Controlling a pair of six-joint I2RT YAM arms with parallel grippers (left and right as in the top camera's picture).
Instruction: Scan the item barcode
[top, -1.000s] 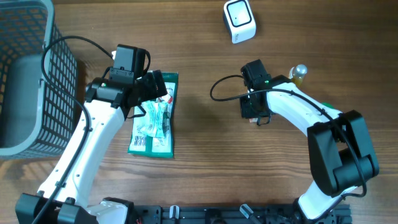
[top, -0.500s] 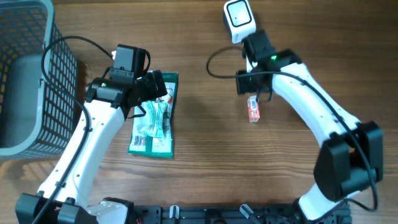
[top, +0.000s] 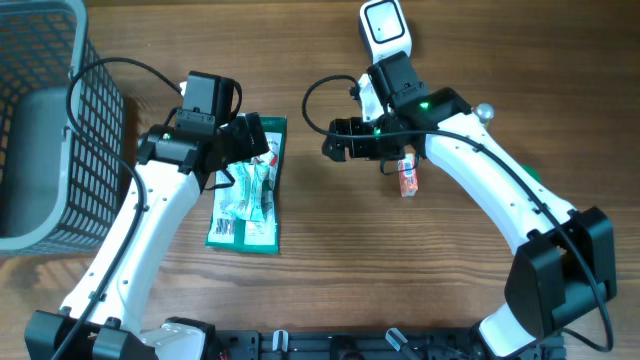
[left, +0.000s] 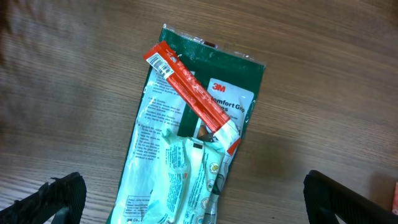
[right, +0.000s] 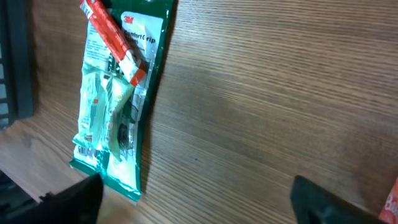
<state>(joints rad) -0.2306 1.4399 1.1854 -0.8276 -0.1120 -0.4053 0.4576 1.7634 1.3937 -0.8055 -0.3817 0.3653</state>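
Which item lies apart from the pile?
The small red box on the wooden table; the red strip packet and pale sachets lie on the green pack.

My left arm (top: 150, 215) and right arm (top: 490, 185) wear white shells with black joints. A black cable (top: 110, 62) loops from each wrist. A green light (top: 428, 103) glows on the right. My left end effector (left: 202, 196) and right end effector (right: 199, 199) have black fingers.

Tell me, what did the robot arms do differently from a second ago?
The right gripper let go of the small red box, opened wide and swung left toward the green packet. The box lies on the table. The left gripper, packet and scanner stayed put.
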